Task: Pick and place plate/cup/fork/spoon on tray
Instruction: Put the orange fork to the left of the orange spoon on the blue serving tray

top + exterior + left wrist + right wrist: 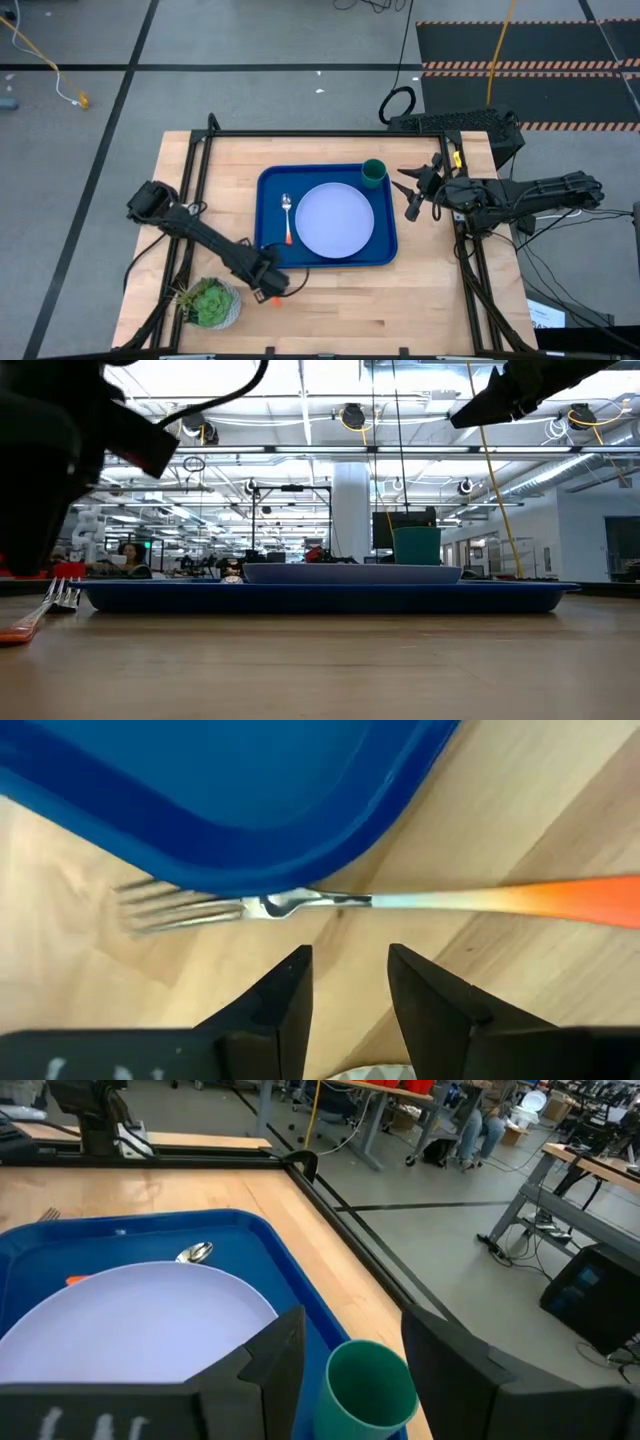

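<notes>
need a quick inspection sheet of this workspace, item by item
surface: wooden table, black frame rails along its edges
job's things: plate, cup and spoon on the tray; fork on the table beside the tray's corner
clutter: potted plant at a table corner
grippers: left gripper open, over the fork; right gripper open, above the cup
cables: yellow cable on the floor, black cables behind the table
surroundings: grey floor, striped mats
</notes>
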### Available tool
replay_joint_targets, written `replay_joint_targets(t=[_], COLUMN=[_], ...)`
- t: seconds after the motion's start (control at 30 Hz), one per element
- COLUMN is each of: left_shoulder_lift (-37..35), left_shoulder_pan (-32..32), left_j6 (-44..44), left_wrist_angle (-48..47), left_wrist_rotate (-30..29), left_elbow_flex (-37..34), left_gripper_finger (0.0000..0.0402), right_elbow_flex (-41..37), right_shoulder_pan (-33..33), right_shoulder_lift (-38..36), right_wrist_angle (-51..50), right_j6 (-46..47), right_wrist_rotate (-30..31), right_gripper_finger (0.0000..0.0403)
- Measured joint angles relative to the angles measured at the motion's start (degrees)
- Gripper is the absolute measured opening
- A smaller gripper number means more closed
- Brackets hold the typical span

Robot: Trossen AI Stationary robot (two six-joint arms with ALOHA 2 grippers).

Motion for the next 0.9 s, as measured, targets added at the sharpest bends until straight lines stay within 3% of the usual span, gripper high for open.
replay_joint_targets(t=[0.3,0.9], left_shoulder_lift=[0.0,0.0], left_shoulder_pan=[-3.9,-14.1], left_j6=[-8.4,-30.7], left_wrist_angle=[7.3,13.6], left_wrist_rotate=[3.2,2.4], left_elbow_flex=[-5.0,-5.3], left_gripper_finger=[0.0133,0.0133], right_elbow_flex=[0.0,0.0], right_shoulder_pan=[-0.1,-0.1], right_shoulder_lift=[0.0,0.0], right_wrist_angle=[1.3,16.6], right_j6=[-2.6,-15.0], right_wrist_rotate=[0.0,1.7], right_gripper_finger=[0.0160,0.0160])
